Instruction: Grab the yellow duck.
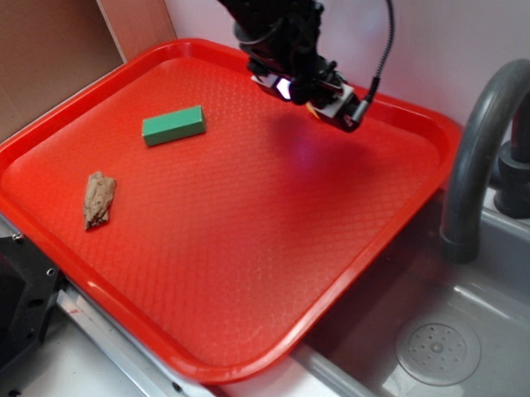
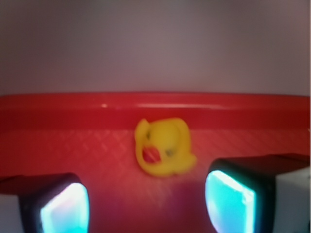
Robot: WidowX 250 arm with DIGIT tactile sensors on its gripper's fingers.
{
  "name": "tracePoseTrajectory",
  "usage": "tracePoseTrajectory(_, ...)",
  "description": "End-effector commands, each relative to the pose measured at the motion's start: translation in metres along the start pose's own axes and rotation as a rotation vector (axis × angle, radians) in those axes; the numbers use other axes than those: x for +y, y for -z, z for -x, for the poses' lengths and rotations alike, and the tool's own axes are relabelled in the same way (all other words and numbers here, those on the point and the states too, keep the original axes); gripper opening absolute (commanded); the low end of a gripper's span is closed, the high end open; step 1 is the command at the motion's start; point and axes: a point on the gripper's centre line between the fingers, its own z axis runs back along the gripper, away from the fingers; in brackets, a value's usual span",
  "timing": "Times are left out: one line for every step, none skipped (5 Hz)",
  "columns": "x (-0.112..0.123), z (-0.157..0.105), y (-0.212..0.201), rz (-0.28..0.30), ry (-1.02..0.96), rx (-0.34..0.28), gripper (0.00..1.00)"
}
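1. Two glowing fingertips (image 2: 65,208) of the black robot gripper (image 2: 146,206) stand wide apart at the bottom of the wrist view, holding nothing.
2. The small yellow rubber duck (image 2: 164,148) sits upright on the red plastic tray (image 1: 245,250), beyond the fingertips and between their lines, untouched, close to the tray's far rim.
3. In the exterior view the gripper (image 1: 309,86) hovers at the tray's far edge; only a yellow sliver shows beneath it.
4. The green rectangular block (image 1: 173,125) and brown rough lump (image 1: 99,198) lie well apart from it.

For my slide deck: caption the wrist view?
Open jaws frame the yellow duck sitting near the red tray's rim.
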Motion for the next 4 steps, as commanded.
tracePoseTrajectory(-0.004,-0.026,0.016,-0.041,-0.009,-0.052,1.00)
tracePoseTrajectory(-0.004,-0.023,0.025,-0.052,-0.032,-0.028,0.97)
tracePoseTrajectory(-0.006,-0.021,0.026,-0.068,-0.015,-0.028,0.00)
tracePoseTrajectory(-0.003,-0.016,0.022,-0.086,-0.032,-0.028,0.00)
